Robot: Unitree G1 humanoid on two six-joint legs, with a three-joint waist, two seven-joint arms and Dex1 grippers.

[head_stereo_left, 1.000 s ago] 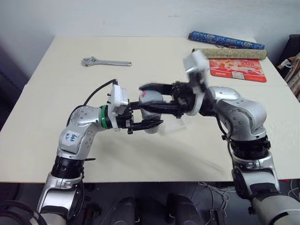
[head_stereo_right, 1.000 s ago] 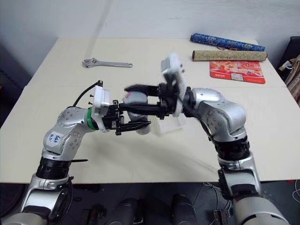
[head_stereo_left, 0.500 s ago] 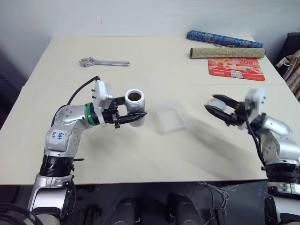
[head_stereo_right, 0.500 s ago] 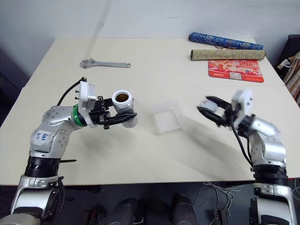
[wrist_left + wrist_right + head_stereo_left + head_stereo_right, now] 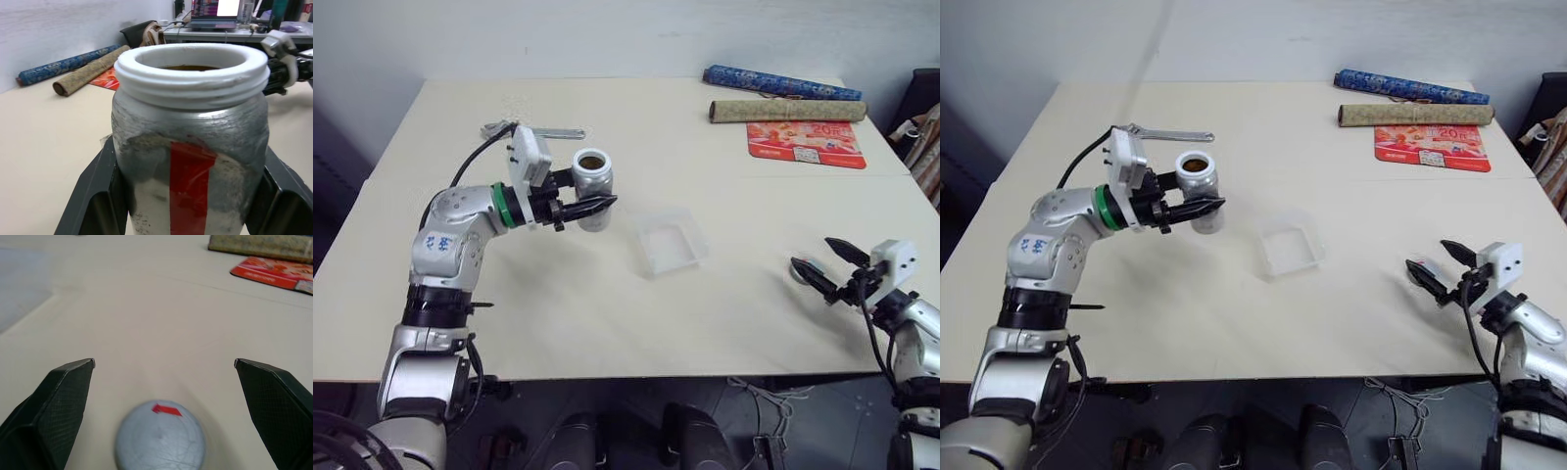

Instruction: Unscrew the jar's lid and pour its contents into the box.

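Now lid (image 5: 160, 435) down on table (image 5: 607, 313) between newly spread right claw (image 5: 164, 364); left claw (image 5: 592, 208) pinching jar (image 5: 592, 176).

Beige table (image 5: 607, 323), white wall (image 5: 558, 34) behind.

Head stereo overlooking table (image 5: 607, 313), close wrist cameras

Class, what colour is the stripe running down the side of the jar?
Red, on the silvery jar; the left wrist view shows it best.
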